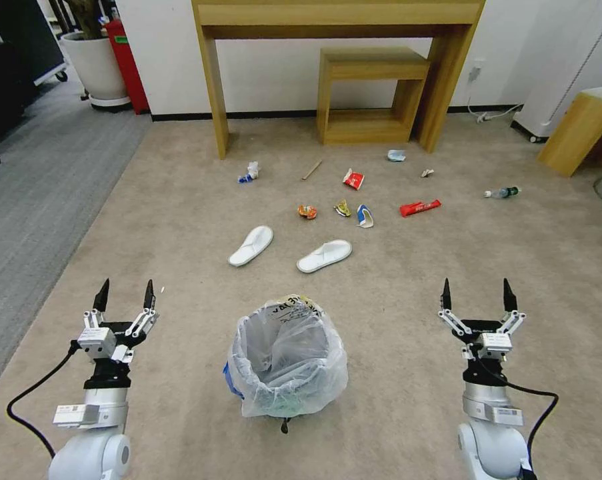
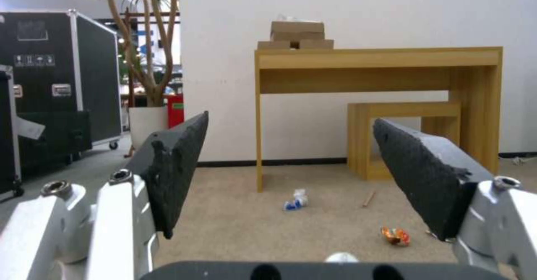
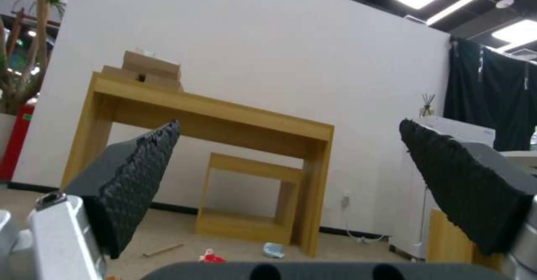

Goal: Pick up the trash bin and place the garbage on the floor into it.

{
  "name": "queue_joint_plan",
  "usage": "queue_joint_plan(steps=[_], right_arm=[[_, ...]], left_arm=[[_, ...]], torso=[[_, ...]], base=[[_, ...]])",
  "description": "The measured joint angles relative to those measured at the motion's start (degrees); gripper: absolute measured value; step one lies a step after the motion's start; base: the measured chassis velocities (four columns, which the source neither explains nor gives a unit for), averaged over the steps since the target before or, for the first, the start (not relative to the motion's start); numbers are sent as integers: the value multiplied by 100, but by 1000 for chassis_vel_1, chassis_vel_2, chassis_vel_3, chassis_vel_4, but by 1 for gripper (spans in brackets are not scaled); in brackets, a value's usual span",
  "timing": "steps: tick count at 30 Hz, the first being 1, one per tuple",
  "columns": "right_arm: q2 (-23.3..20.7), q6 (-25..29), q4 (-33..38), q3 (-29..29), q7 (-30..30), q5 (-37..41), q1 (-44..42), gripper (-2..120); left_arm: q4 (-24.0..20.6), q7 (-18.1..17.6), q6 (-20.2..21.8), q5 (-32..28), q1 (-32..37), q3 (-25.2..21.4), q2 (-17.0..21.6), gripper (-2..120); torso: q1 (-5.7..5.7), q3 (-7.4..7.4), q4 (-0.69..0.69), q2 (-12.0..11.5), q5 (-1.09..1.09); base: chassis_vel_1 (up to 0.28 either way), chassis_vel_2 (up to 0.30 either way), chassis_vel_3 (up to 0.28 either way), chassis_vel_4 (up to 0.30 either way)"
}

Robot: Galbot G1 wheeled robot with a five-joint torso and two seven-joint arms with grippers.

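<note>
The trash bin (image 1: 287,363), a small dark bin lined with a crinkled clear bag, stands on the beige carpet floor (image 1: 407,293) between my two arms. My left gripper (image 1: 125,297) is open to the bin's left; my right gripper (image 1: 477,295) is open to its right. Both hover empty, apart from the bin. Beyond the bin lies the garbage: two white slippers (image 1: 251,245) (image 1: 325,255), an orange wrapper (image 1: 307,212) (image 2: 395,235), a red wrapper (image 1: 420,208), a blue-white wad (image 1: 249,173) (image 2: 295,200), a wooden stick (image 1: 311,169) (image 2: 368,197) and a clear bottle (image 1: 502,193).
A tall wooden console table (image 1: 341,20) with a low wooden stool (image 1: 371,93) under it stands against the far wall. Grey ribbed carpet (image 1: 41,187) runs along the left, with a potted plant (image 1: 97,63) and a red object at the back left. A wooden box (image 1: 581,130) sits at right.
</note>
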Motion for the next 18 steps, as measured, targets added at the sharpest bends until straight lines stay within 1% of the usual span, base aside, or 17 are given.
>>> queue_joint_plan(steps=[18], right_arm=[[14,42,60,21,-58,8,-24,100]], left_arm=[[-7,-1,4,-1,3,37,6,78]], torso=[[0,0,0,0,0]], base=[[0,0,0,0]])
